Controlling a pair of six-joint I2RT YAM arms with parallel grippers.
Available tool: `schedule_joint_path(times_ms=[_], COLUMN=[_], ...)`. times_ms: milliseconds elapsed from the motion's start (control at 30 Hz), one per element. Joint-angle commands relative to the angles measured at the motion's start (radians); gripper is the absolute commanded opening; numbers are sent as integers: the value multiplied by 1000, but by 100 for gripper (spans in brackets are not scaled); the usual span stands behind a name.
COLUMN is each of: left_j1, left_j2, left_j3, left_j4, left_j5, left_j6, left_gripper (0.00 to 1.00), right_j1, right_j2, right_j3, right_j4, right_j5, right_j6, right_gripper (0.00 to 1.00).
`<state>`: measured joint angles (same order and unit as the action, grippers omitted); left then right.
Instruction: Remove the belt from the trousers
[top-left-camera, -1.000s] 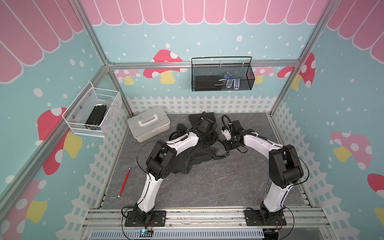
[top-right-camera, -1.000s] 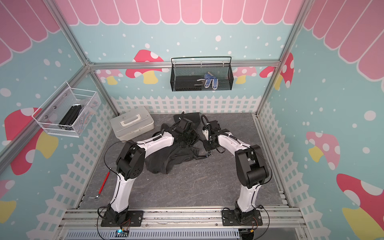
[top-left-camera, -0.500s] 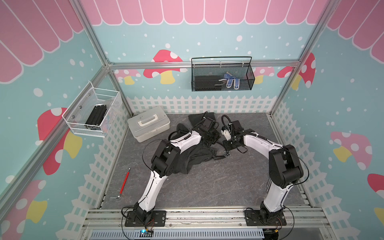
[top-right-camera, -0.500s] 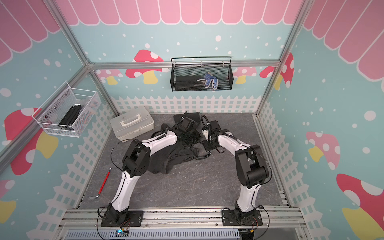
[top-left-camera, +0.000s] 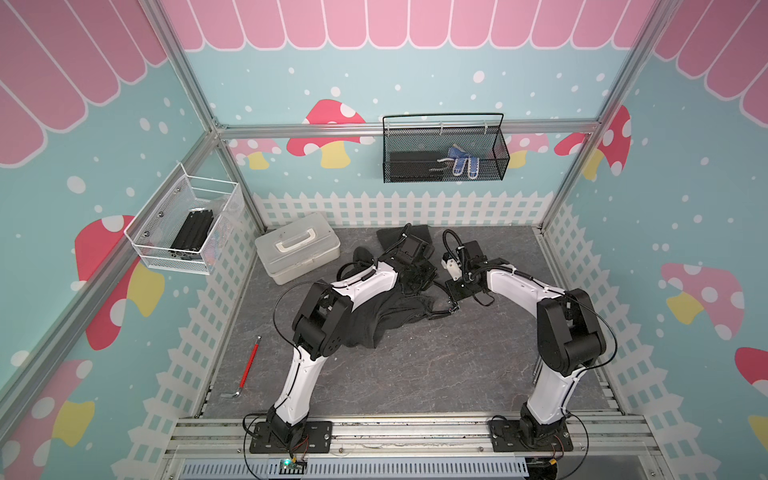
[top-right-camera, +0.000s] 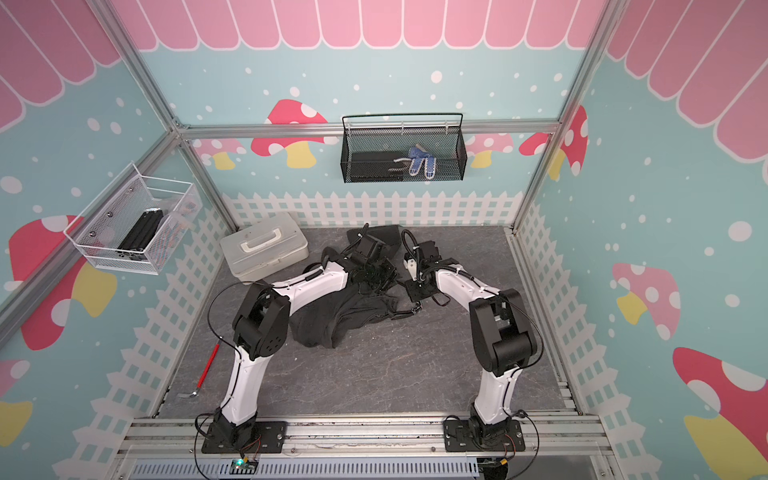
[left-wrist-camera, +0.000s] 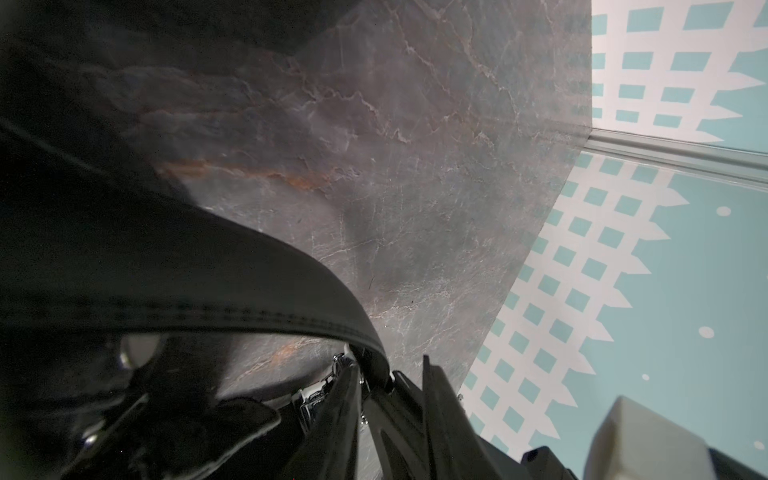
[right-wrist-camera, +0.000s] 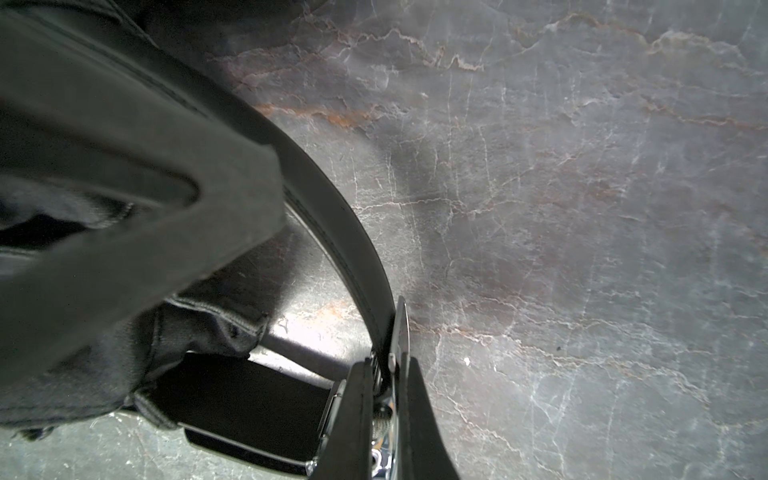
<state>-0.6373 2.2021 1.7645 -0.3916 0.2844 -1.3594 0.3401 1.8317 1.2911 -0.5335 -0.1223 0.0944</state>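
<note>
- The right gripper is clamped on the silver buckle of the belt, low over the grey tabletop.
- From the buckle the black strap curves away and disappears behind the fabric of the trousers, which lie crumpled mid-table between the two arms.
- The left gripper sits down among the dark folds just beside the right one (its jaws are partly open).

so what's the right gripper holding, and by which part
The right gripper is shut on the belt, clamped at its silver buckle end.
</note>
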Motion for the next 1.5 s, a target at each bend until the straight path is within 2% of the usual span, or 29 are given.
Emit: schedule_joint_path(times_ms=[0, 267, 500, 967, 1300, 1467], left_j1=[11, 23, 25, 25, 39, 46], left_j2=[17, 123, 162, 51, 170, 203], left_j3=[26, 118, 138, -10, 162, 167], left_j4=[-28, -56, -69, -93, -121, -121], left_j5=[14, 18, 39, 28, 37, 47], left_j6=[-23, -26, -31, -18, -16, -22], left_gripper=[29, 28, 26, 26, 26, 26], right_j1=[7, 6, 7, 7, 7, 7], right_j2=[32, 37, 44, 52, 44, 44], right_j3=[-2, 11, 32, 39, 30, 29], right_j4=[-23, -34, -42, -43, -43, -45], right_j5=[2, 3, 9, 19, 19, 23], right_j6=[-20, -19, -18, -16, -9, -7], right_gripper=[0, 0, 0, 0, 0, 0])
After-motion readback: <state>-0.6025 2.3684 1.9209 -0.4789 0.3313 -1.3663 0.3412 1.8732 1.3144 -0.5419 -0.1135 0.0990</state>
